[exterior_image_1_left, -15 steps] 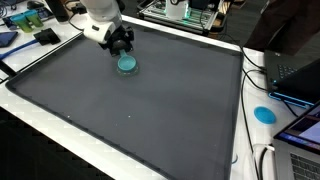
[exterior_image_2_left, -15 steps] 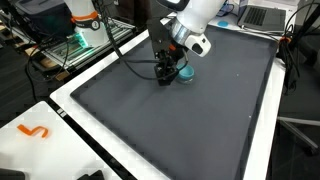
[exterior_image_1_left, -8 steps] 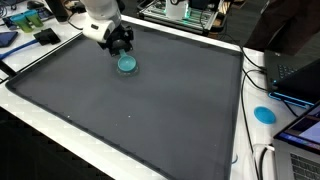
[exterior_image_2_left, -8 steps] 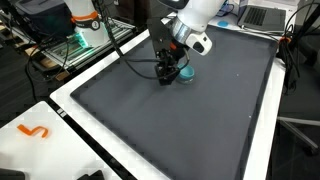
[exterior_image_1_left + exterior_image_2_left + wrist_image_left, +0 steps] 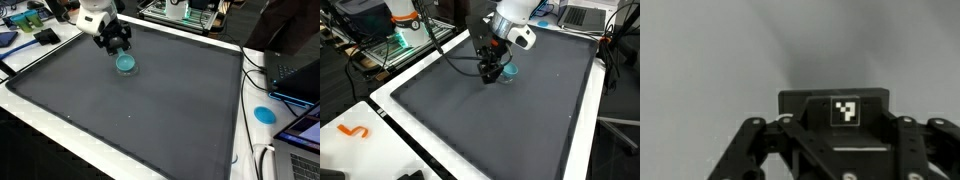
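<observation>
your work surface is a wide dark grey mat (image 5: pixel 150 110) laid on a white table (image 5: pixel 345 152), and both exterior views show it inside a cluttered lab. nearest the camera in an exterior view, a small orange squiggle (image 5: pixel 355 131) lies on the white table, off the mat. in an exterior view a flat blue disc (image 5: pixel 264 113) rests on the white border beside the mat's edge, with a dark laptop (image 5: pixel 300 75) just behind it. the near and middle parts of the mat carry nothing but a few pale specks. towards the far end lies the teal cup (image 5: pixel 126 64) (image 5: pixel 509 72), on the mat and well inside its edges. your gripper (image 5: pixel 118 44) (image 5: pixel 492 72) hangs just above and beside this cup, pointing down, and it is the thing closest to the cup. the teal cup stays on the mat and is not between the fingers. the black fingers are too small and dark in both exterior views for you to tell whether they stand wide or narrow. the wrist view shows only the black gripper body, a square black-and-white marker (image 5: pixel 845 111) and blurred grey mat, with the fingertips cut off at the bottom edge. a black cable (image 5: pixel 455 62) trails from the wrist over the far part of the mat. beyond the table stand benches of electronics, among them a green-lit unit (image 5: pixel 405 38).
</observation>
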You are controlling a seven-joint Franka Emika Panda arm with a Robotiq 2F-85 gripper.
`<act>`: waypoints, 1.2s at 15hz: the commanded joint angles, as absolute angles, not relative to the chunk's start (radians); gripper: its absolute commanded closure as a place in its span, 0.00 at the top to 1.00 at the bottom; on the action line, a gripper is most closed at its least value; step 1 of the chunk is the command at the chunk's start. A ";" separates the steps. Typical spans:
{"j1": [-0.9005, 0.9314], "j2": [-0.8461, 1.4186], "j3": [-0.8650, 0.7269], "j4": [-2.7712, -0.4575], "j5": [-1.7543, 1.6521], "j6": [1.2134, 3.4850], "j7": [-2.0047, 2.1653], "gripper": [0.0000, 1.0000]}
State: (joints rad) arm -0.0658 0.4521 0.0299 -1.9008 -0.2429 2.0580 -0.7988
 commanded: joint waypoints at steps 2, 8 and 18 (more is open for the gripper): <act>-0.110 0.367 0.054 -1.964 -0.157 2.115 -0.890 0.31; -0.108 0.280 0.055 -1.989 -0.045 2.118 -0.930 0.31; -0.004 0.183 0.078 -2.019 -0.031 2.214 -0.678 0.31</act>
State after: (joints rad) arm -0.0378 0.2240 0.0744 -1.9690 -0.0120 2.1514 -0.7704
